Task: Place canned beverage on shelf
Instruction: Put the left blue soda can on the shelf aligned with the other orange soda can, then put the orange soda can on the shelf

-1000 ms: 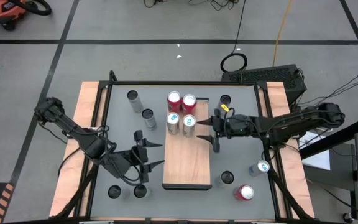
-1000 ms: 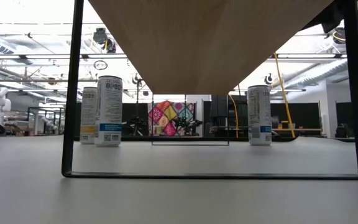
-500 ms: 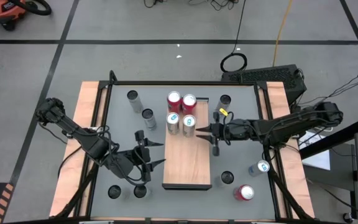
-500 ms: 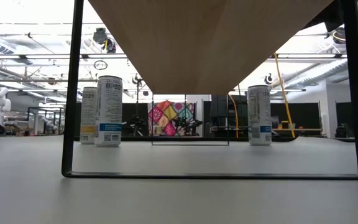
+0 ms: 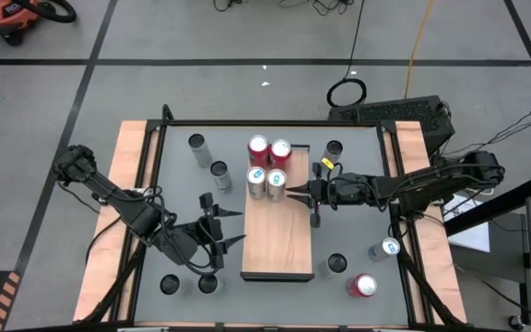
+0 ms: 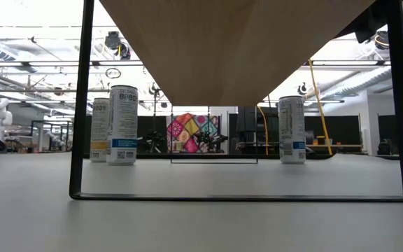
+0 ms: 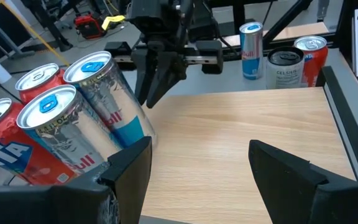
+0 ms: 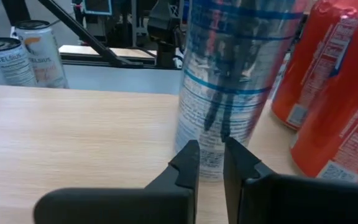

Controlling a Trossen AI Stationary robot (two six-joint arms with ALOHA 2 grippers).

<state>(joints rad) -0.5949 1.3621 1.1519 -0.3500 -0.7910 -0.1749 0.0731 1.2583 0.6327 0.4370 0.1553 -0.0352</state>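
Four cans stand on the shelf; my right gripper, clenched empty just beside them, could topple one; left gripper hangs open

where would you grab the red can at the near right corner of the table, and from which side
Grip the red can across its round body, near mid-height, coming from its open right side. It stands upright at the table corner, with a dark-topped can beside it on the left, so that side looks tighter.
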